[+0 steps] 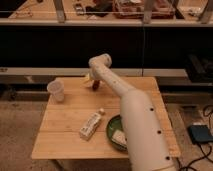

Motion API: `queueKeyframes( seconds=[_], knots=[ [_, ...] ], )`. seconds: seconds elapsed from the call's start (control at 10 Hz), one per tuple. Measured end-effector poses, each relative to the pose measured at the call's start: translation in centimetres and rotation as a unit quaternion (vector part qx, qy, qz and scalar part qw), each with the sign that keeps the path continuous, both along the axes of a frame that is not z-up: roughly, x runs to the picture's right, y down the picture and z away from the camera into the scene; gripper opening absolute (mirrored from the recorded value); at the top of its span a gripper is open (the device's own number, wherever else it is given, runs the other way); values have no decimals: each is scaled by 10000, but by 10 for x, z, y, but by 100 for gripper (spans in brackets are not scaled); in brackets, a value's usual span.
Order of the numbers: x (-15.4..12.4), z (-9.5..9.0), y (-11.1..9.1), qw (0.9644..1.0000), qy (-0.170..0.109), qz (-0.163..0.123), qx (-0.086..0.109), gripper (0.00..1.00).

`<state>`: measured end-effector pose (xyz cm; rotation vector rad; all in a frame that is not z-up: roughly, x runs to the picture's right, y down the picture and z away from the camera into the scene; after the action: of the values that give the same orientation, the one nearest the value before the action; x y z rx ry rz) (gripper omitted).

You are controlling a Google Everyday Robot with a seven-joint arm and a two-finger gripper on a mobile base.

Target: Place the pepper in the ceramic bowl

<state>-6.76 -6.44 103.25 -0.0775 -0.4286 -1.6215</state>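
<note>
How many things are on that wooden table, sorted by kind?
plastic cup: 1
bottle: 1
green ceramic bowl: 1
white item in the bowl: 1
pepper: 1
black item hidden by the arm: 1
Total: 6
The gripper is at the pepper, near the table's far edge.

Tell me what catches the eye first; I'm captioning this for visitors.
The big white arm stretches across the wooden table, its gripper at the far edge by the small dark pepper. It partly covers the green ceramic bowl near the front, beside a lying bottle.
</note>
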Motion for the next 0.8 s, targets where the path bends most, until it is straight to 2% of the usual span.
queueKeyframes(
  seconds=[0.1,0.3,0.4,0.7,0.8],
  knots=[
    [2,4,1,10000,37,-44,10,76],
    [3,12,6,9999,76,-105,-18,60],
    [-1,14,14,9999,2,-76,-146,46],
    [-3,14,29,9989,-87,-159,-441,17],
    [6,10,30,9984,-80,-169,-533,8]
  ],
)
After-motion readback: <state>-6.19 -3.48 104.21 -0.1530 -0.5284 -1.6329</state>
